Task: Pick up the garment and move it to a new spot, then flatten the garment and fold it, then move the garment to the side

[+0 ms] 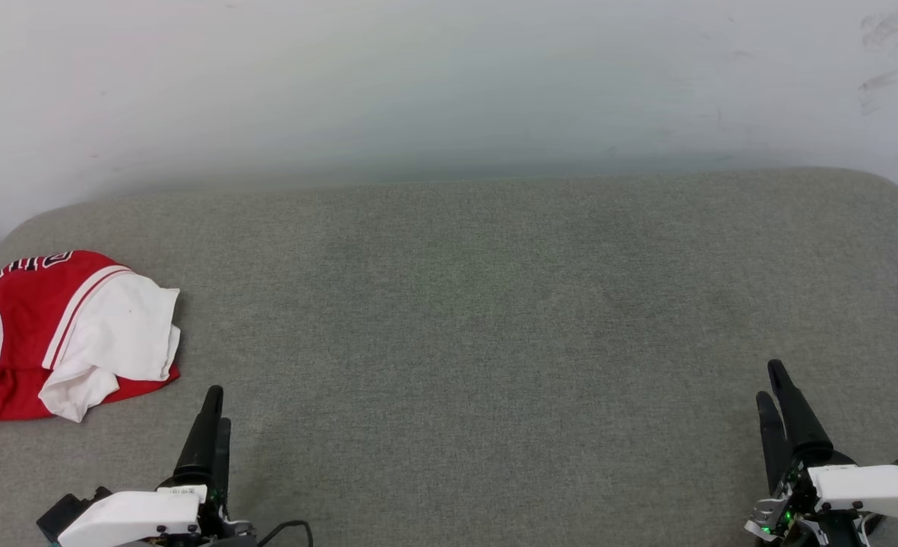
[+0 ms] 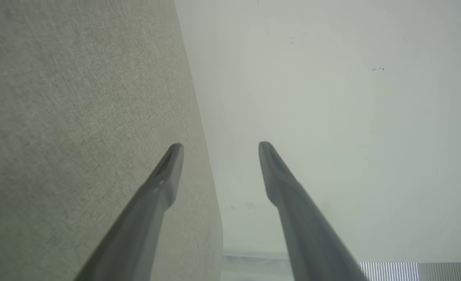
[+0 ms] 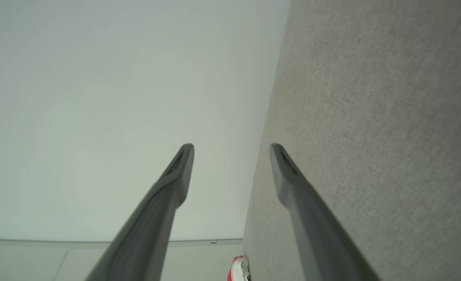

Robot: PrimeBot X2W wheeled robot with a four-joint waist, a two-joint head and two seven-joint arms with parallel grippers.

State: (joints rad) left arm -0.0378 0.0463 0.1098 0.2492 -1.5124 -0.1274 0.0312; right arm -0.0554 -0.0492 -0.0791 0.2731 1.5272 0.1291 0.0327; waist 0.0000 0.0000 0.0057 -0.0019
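The garment point(image 1: 54, 334) lies at the left edge of the padded surface point(image 1: 479, 319), the left gripper point(image 1: 217, 406) near its front corner, the right gripper point(image 1: 770, 381) well apart at the right, the wall point(image 1: 449, 83) behind.

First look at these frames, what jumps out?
A crumpled red garment with a white sleeve lies at the left edge of the grey fabric surface. The left end effector and right end effector sit at the lower corners, both open, empty, and apart from it.
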